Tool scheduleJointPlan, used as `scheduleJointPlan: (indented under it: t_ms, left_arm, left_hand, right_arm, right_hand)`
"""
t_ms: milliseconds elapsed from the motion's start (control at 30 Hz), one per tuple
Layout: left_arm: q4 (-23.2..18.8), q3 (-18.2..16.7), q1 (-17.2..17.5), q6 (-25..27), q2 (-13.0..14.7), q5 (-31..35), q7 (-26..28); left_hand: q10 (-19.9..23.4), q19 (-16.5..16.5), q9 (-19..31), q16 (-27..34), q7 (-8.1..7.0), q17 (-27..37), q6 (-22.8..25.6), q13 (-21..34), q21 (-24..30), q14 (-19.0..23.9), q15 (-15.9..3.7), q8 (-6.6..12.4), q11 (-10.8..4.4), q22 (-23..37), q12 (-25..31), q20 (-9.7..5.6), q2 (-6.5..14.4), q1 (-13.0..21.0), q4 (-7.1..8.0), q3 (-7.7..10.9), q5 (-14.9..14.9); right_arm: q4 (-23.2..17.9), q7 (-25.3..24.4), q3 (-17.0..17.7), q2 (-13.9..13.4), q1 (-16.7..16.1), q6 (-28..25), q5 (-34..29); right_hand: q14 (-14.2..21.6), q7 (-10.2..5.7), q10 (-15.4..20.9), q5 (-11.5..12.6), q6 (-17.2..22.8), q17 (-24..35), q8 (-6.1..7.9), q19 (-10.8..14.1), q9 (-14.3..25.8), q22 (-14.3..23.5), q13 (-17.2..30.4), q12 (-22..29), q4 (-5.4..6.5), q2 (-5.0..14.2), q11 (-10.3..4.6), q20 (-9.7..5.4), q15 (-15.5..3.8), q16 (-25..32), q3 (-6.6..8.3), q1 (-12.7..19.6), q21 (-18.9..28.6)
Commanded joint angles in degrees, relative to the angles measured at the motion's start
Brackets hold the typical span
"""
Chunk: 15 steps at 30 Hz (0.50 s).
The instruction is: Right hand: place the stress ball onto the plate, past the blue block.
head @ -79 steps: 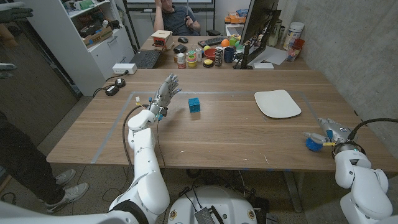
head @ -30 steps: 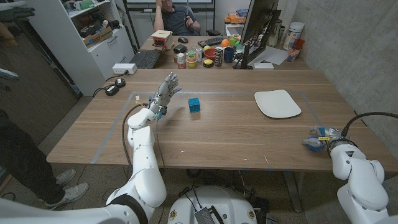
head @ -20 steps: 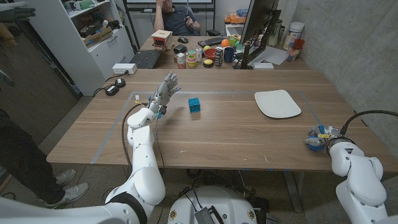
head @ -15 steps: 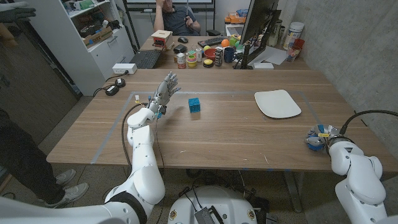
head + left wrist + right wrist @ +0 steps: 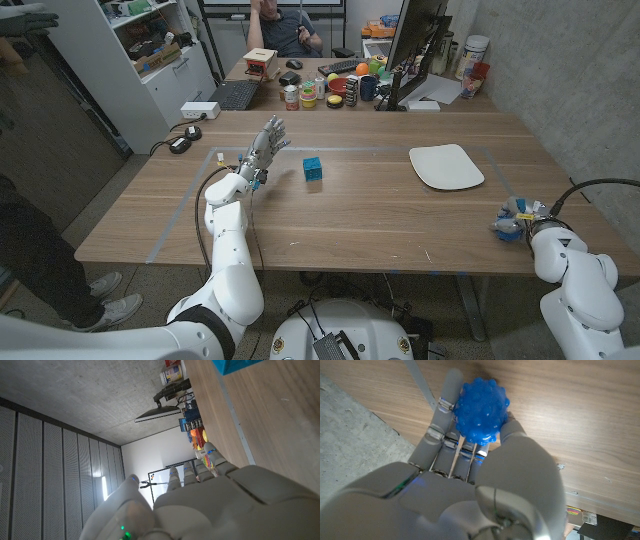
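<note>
A blue spiky stress ball point(image 5: 482, 410) sits between the fingers and thumb of my right hand point(image 5: 470, 475). In the head view that right hand point(image 5: 520, 217) grips the ball point(image 5: 506, 226) at the table's right edge, near the front. The white plate point(image 5: 446, 166) lies farther back and to its left, with nothing on it. The blue block point(image 5: 313, 168) stands near the table's middle, left of the plate. My left hand point(image 5: 266, 148) is raised beside the block with its fingers spread and nothing in it. The left hand point(image 5: 200, 505) and the block's corner point(image 5: 235, 365) also show in the left wrist view.
Pale tape point(image 5: 215, 160) marks a rectangle on the wooden table. Behind it stands a cluttered desk with a monitor point(image 5: 415, 45), a keyboard point(image 5: 234, 95) and cups, and a person point(image 5: 285, 25) sits there. Another person's legs point(image 5: 40, 260) stand at the left.
My right hand has closed around the stress ball, which lay on the table beside it. The left hand, block and plate have not moved.
</note>
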Motion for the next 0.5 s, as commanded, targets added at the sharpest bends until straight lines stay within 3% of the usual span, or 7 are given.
scheduleJointPlan:
  t_ms: [33, 500]
  left_arm:
    - [0.7, -0.1, -0.3, -0.2, 0.2, 0.1, 0.0]
    - [1.2, -0.5, -0.5, -0.4, 0.4, -0.2, -0.1]
  left_hand:
    - [-0.5, -0.2, 0.3, 0.3, -0.23, 0.2, -0.3, 0.3, 0.0, -0.6, 0.22, 0.45, -0.42, 0.2, 0.3, 0.31, -0.3, 0.2, 0.04, -0.33, 0.2]
    - [-0.5, -0.2, 0.3, 0.3, -0.25, 0.2, -0.3, 0.3, -0.1, -0.6, 0.34, 0.46, -0.41, 0.2, 0.4, 0.33, -0.5, 0.2, -0.02, -0.52, 0.3]
  right_arm:
    - [-2.4, -2.1, 0.6, 0.6, -0.5, 1.3, 1.8]
    - [-5.8, -6.6, 1.8, 2.5, -1.6, 3.4, 3.0]
  right_hand:
    - [9.1, -0.12, -0.5, -0.1, -1.0, 0.3, 1.04, -2.2, 5.1, -0.4, 0.6, 0.7, 0.61, 2.84, 0.22, -4.78, -11.79, -0.5, -0.89, 3.2, 0.0]
    - [8.5, -0.45, -1.0, 0.1, -2.8, 0.7, 2.27, -2.8, 7.1, -1.7, 1.4, 1.0, 1.6, 2.57, 0.25, -4.88, -11.81, -1.3, -2.32, 2.1, -0.2]
